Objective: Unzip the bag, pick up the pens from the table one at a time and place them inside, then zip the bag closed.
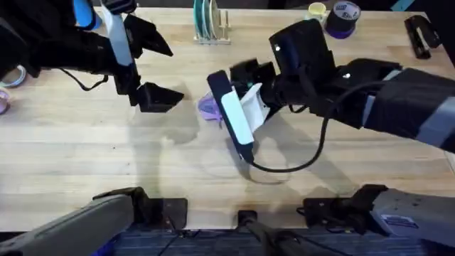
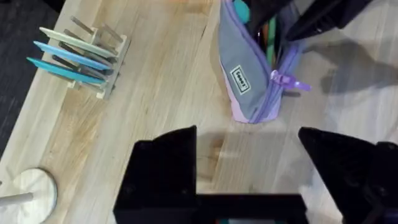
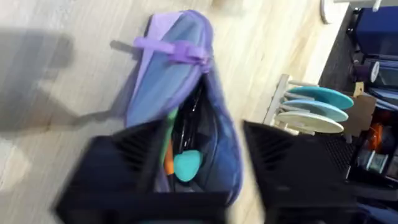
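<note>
The lavender and grey bag (image 1: 209, 107) lies on the wooden table (image 1: 106, 156) near the middle, its zipper open. A green pen (image 3: 169, 121) and an orange pen (image 3: 168, 158) sit inside against the dark navy lining; the green pen (image 2: 272, 38) can be seen through the opening in the left wrist view too. The purple zipper pull (image 2: 287, 80) sticks out at the bag's (image 2: 245, 81) near end. My right gripper (image 3: 205, 168) is open, its fingers either side of the bag's (image 3: 180, 93) far end. To the left of the bag my left gripper (image 2: 249, 180) is open and holds nothing.
A wooden rack of teal, light blue and cream plates (image 1: 208, 21) stands at the back centre. A purple tape roll (image 1: 343, 18), a mug (image 1: 318, 11) and a black tool (image 1: 419, 34) sit at the back right. Tape rolls (image 1: 13, 77) lie at the left edge.
</note>
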`<state>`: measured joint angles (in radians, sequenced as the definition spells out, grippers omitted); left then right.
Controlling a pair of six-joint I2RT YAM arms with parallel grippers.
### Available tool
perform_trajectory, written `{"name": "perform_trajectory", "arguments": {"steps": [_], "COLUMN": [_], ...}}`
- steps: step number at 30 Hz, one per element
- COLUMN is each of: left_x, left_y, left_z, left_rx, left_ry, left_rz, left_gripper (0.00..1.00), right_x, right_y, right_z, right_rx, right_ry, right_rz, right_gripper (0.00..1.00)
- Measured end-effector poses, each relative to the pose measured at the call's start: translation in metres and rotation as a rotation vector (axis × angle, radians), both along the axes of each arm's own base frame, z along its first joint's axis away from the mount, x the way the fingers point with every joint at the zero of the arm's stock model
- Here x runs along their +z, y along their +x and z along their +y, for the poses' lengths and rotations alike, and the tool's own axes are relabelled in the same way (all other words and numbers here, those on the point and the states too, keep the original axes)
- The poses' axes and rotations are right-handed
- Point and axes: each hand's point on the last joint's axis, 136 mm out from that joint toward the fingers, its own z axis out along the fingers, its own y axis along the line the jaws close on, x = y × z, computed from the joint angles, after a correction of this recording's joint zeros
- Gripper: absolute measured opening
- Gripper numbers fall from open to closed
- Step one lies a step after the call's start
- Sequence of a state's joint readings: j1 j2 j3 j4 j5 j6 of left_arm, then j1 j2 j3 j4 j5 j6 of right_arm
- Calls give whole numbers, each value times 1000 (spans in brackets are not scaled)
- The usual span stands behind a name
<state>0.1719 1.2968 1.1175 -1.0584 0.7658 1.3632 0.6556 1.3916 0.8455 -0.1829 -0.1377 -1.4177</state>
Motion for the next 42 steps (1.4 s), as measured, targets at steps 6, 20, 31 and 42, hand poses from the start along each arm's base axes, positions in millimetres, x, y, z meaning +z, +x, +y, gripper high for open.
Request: {"name": "perform_trajectory", "arguments": {"steps": [6,20,31,42], "left_x": [0,0,0,0], "left_y": [0,0,0,0], "left_z": [0,0,0,0], "left_rx": [0,0,0,0], "left_ry": [0,0,0,0], "left_rz": [0,0,0,0], "left_gripper": [993,993,994,993], "right_x": [3,32,155,121], "right_y": [1,21,-2,-28], "right_z": [3,2,-8,-24], "right_rx": [2,-223,-491,-839], "right_ry": [20,226,761,831], "right_rz": [-2,82,282,696], "right_gripper": [994,996,996,996]}}
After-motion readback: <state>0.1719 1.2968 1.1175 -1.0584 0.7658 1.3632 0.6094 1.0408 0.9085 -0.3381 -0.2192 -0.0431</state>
